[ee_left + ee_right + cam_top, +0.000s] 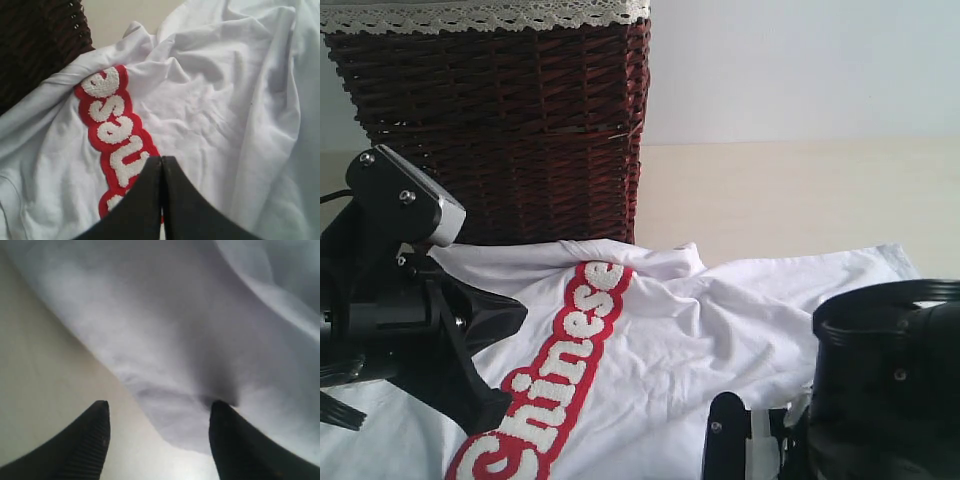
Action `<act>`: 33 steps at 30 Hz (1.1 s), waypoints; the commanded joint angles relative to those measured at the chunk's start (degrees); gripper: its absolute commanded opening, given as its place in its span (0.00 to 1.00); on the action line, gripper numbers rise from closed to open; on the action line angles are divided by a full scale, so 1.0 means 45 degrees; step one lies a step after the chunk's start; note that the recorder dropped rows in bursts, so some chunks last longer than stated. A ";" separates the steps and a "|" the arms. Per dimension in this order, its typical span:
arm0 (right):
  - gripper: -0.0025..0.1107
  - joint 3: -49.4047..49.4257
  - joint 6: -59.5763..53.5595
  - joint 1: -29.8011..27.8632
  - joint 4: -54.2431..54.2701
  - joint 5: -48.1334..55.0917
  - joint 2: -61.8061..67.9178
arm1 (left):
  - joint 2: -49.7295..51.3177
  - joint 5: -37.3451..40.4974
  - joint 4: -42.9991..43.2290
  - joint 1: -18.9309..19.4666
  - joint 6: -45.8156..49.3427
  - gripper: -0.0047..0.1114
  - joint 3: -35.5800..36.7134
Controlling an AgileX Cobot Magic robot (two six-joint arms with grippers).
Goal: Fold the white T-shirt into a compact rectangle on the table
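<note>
Cotton: the white T-shirt (pixel 720 330) sprawls rumpled on the worktop (pixel 800 190), wicker basket (pixel 500 120) at its 11 o'clock.
Left claw (pixel 161 162): pressed together, empty, over the red lettering (pixel 112 135).
Right claw (pixel 162 435): spread around the shirt's edge; I'd bite deep before lifting.

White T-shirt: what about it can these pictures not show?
Exterior view: T-shirt partly behind left arm and right arm, cut off by bottom edge.
Left wrist view: lettering start hidden under the shut left tool.
Right wrist view: T-shirt blurred; contact with the open right tool unclear.
</note>
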 commanded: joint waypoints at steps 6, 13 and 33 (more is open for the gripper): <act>0.39 0.0014 0.2897 0.0050 -0.3089 0.0472 0.2066 | -0.0011 -0.0006 0.0050 -0.0059 -0.0017 0.04 0.0040; 0.02 -0.2166 0.1812 0.0050 -0.3465 0.4313 0.2037 | -0.0011 -0.0006 0.0050 -0.0059 -0.0017 0.04 0.0040; 0.06 -0.4871 -0.0002 0.0027 -0.6052 0.1410 0.1246 | -0.0011 -0.0006 0.0050 -0.0059 -0.0017 0.04 0.0040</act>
